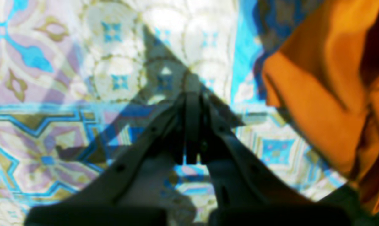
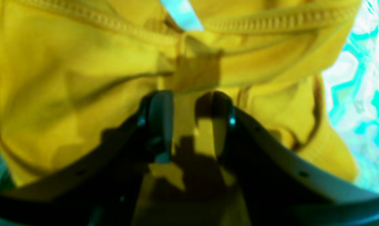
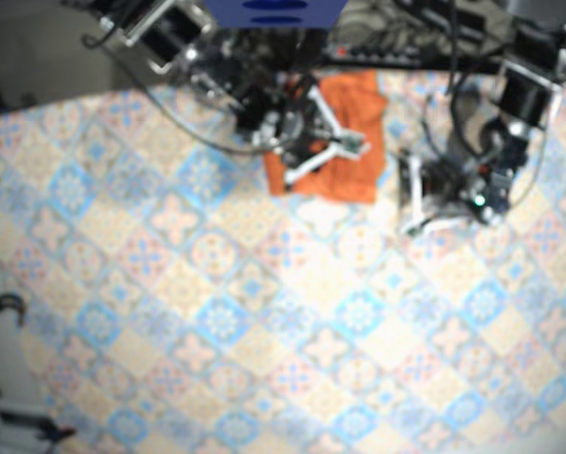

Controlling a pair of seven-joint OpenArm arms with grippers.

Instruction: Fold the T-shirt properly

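The T-shirt [image 3: 344,118] lies bunched in a rough rectangle at the table's far middle; it looks orange from above and in the left wrist view [image 1: 321,94], and yellow in the right wrist view [image 2: 67,78]. My right gripper [image 3: 356,145] hangs low over the shirt, and its two fingers [image 2: 161,116] stand apart with cloth showing in the gap [image 2: 187,103]. My left gripper [image 1: 192,92] is shut with nothing in it. It sits over bare tablecloth, to the right of the shirt in the base view [image 3: 408,203].
A patterned blue, pink and cream tablecloth [image 3: 264,312] covers the whole table. Cables and arm mounts [image 3: 434,28] crowd the far edge behind the shirt. A dark object [image 3: 4,312] lies at the left edge.
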